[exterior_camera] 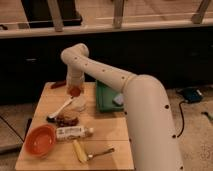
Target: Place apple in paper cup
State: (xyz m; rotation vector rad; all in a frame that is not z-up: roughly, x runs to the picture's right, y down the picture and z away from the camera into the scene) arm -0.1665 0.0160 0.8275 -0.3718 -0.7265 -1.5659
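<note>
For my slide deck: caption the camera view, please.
Robot hand holds the apple above a paper cup on the wooden table, beside a green tray.

pincer (74,88) over table (49,100) | arm (145,110) white | apple (74,92) red | bowl (40,140) orange | tray (103,100) green

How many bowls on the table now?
1: the orange bowl at the near-left corner of the table. The tool, holding the apple, is above the middle; its arm could hide others.
</note>
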